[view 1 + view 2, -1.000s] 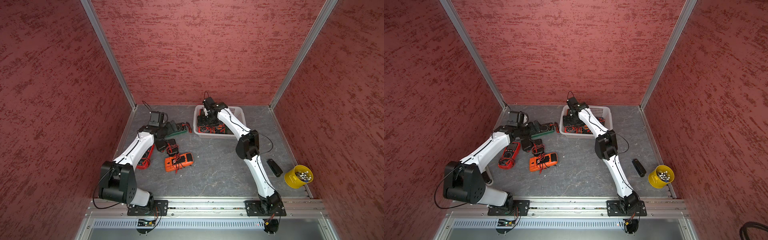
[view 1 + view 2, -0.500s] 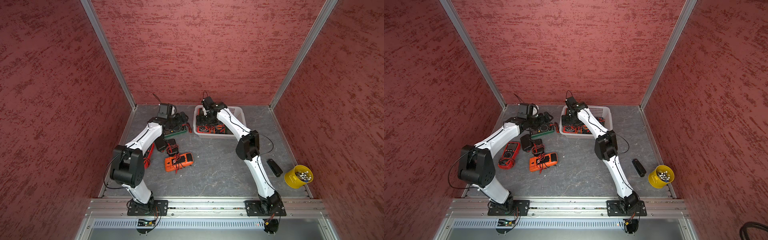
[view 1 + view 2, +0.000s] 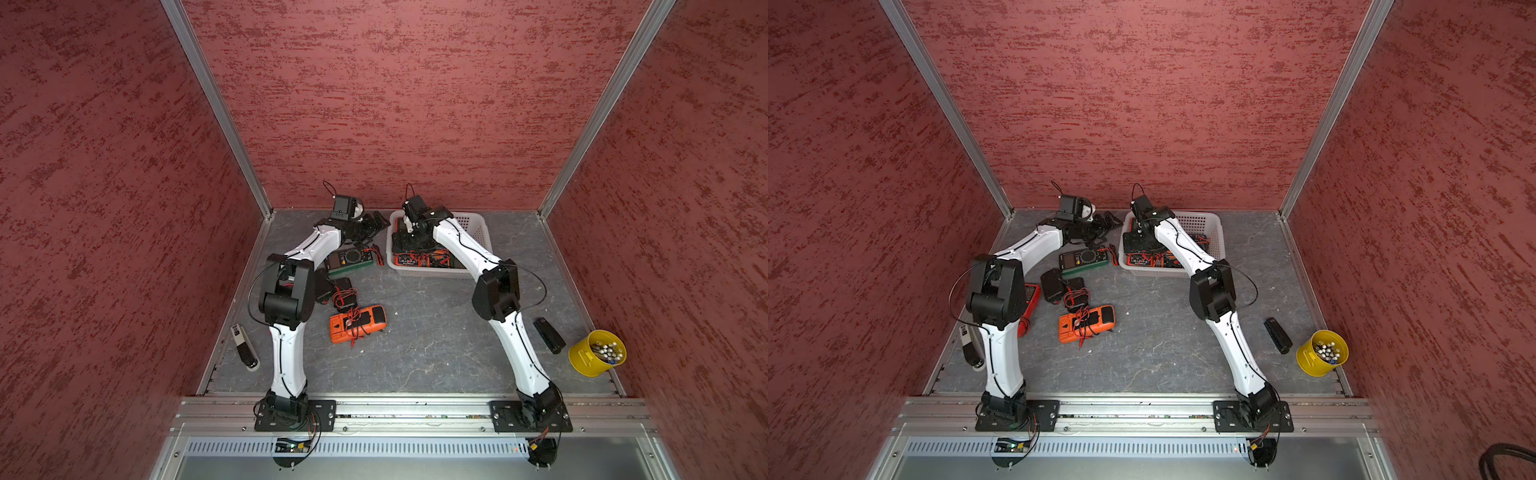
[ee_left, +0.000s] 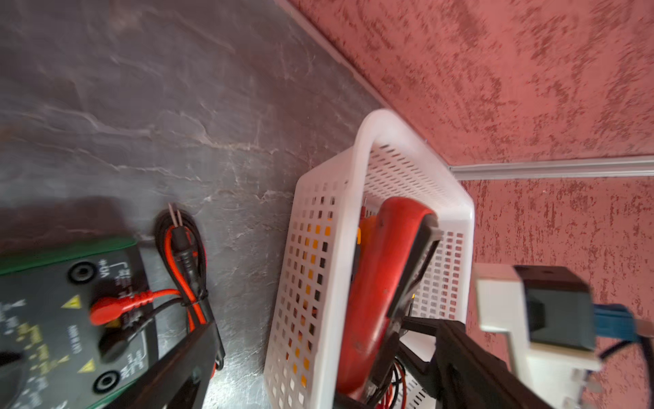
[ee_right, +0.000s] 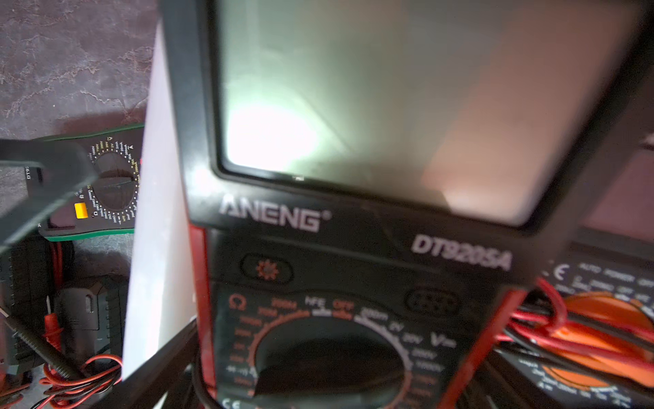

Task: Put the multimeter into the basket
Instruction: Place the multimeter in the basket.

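The white basket (image 3: pixel 478 226) (image 3: pixel 1214 232) stands at the back and holds several multimeters. My right gripper (image 3: pixel 409 241) (image 5: pixel 323 371) is down inside it, open, with a black-and-red multimeter (image 5: pixel 354 248) (image 4: pixel 382 269) leaning between its fingers. My left gripper (image 3: pixel 376 220) (image 4: pixel 325 325) hangs open over the basket's left rim (image 4: pixel 361 170), holding nothing. On the floor lie a green multimeter (image 3: pixel 349 261) (image 4: pixel 70 301), an orange multimeter (image 3: pixel 358 325), black ones (image 3: pixel 336 289) and a red one (image 3: pixel 1030 295) partly behind the left arm.
A yellow cup (image 3: pixel 597 352) of small items stands at the front right, with a black bar (image 3: pixel 548 335) beside it. A black-and-white device (image 3: pixel 245 347) lies by the left wall. Red walls close in on three sides.
My left arm has swung from the floor's left side, past the green multimeter, to the basket's left rim. The right arm has stayed in the basket.
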Robot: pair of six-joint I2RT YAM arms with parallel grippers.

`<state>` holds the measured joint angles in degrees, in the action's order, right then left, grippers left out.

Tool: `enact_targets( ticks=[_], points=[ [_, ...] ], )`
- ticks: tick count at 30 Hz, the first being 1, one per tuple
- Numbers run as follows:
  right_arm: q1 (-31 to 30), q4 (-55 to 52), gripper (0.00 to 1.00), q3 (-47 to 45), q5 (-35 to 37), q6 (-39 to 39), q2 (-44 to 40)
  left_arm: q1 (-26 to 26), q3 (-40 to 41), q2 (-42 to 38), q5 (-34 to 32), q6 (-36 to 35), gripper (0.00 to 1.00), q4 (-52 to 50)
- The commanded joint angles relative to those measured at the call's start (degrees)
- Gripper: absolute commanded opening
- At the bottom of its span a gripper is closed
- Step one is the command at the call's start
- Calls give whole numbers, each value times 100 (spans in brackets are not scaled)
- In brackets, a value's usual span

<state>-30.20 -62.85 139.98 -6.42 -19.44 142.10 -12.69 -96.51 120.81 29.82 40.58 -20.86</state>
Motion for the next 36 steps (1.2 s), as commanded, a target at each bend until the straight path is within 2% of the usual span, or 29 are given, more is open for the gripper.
enact_targets(
  ticks=[1,9,23,30,36],
  points=[
    [-30,307,99,-39,-275,-4,-376,-1,-243,120,626,-153,99,-129],
    [7,431,99,-73,-472,-95,-348,-84,-467,411,1189,-528,100,-365],
    [6,462,99,-77,-545,-125,-345,-186,-1339,1195,1249,-864,100,-1442],
    [14,464,99,-64,-527,-174,-343,-265,-1944,1643,1243,-1067,91,-2053],
    [58,551,99,-42,-575,-374,-352,-264,-2071,1787,1167,-1068,73,-2311]
  ],
)
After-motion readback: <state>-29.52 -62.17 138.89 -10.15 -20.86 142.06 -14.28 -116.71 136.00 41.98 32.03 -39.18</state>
